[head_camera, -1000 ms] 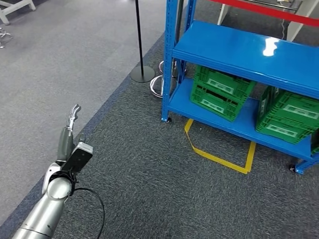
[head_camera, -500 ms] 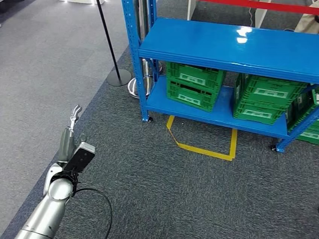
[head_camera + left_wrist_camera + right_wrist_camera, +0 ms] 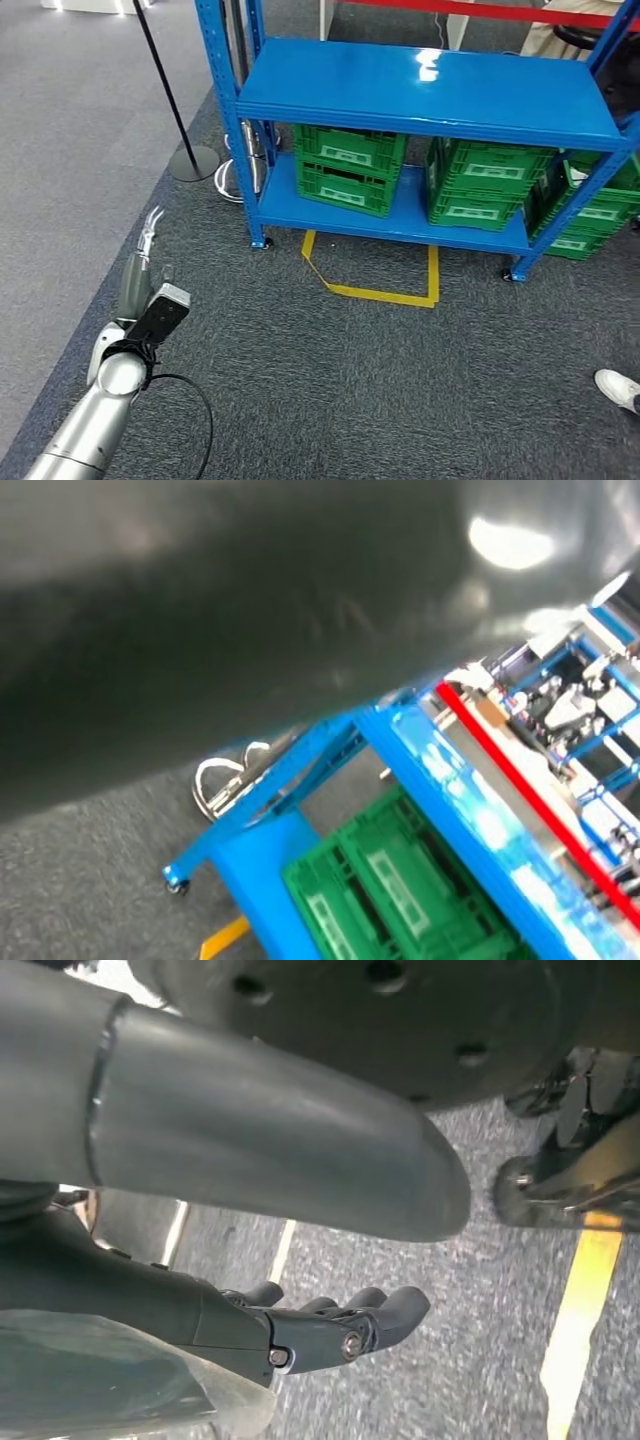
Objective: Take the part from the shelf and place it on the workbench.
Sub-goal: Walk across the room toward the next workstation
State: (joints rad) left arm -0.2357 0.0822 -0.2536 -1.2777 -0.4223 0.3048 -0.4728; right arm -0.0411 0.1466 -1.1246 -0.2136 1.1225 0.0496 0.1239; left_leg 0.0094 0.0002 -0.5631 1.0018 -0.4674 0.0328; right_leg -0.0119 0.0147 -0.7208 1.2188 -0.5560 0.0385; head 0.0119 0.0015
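Ahead of you, on the dark grey carpet (image 3: 317, 390), stood the blue shelf (image 3: 423, 95), seen from the head view with its posts on small feet. Its upper board was bare and glossy, with a light reflection on it. On the lower board sat green crates (image 3: 343, 168): a stacked pair towards the left post, and a second stack (image 3: 483, 185) further right; more stood on the floor at the far right, beyond the frame post. You could not tell from these views which crate, if any, held the part; the crate contents were hidden.

Yellow floor tape (image 3: 370, 285) marked an open-cornered box on the carpet just in front of the shelf. A black barrier post on a round base (image 3: 192, 162) stood to the left of the shelf, with a chrome base just beside it. A person's white shoe (image 3: 617, 388) showed at the right edge.

Your left hand (image 3: 143, 265) hung out over the carpet, well apart from the shelf, fingers extended and holding nothing. Your left wrist view looked across at the shelf corner (image 3: 302, 780) and a green crate beneath it.

Your right hand (image 3: 332, 1325) showed in its wrist view above the carpet, fingers straight and close together, empty.
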